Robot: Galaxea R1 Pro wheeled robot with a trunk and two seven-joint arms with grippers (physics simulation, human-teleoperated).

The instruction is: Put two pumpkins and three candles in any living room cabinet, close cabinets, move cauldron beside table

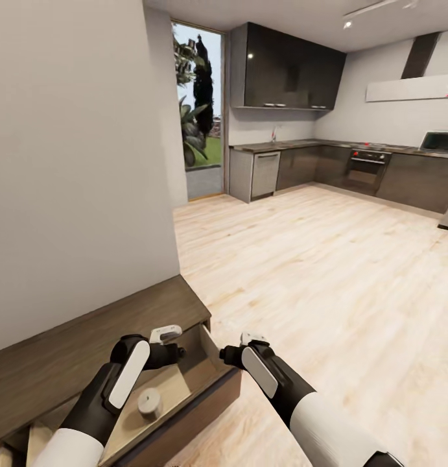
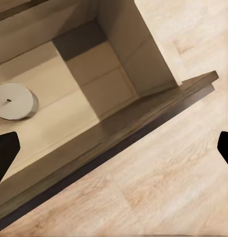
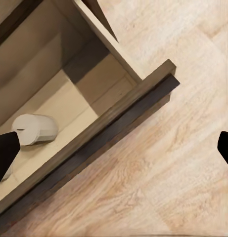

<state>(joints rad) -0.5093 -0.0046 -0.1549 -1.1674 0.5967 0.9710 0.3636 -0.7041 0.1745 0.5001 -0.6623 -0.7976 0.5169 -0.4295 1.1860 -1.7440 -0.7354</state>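
- You face a big open room: the plank floor (image 1: 327, 259) runs from the cabinet to a dark kitchen (image 1: 314, 162) along the far wall, with a tall glass door (image 1: 201, 110) beside it showing plants outside.
- A plain white wall (image 1: 74, 162) rises directly behind the cabinet.
- The cabinet (image 1: 81, 350) lies low against that wall, dark brown on top, with its end drawer (image 1: 185, 389) pulled out over the floor; the drawer is pale wood inside with a dark front edge.
- Your left arm reaches over the open drawer, and its gripper (image 1: 165, 335) hangs above the drawer's inner part, near the cabinet top's edge.
- Your right arm comes in just beyond the drawer's outer corner, with its gripper (image 1: 253, 338) over the floor beside the drawer front.
- One candle (image 1: 149, 402) stands upright on the drawer bottom, below your left forearm; the left wrist view shows its round top (image 2: 14, 100), and the right wrist view shows its side (image 3: 34, 129).
- Left fingers (image 2: 5, 153): spread wide apart, holding nothing, with the drawer front and floor between them.
- Right fingers (image 3: 5, 153): likewise wide apart and empty, straddling the drawer front and floor.
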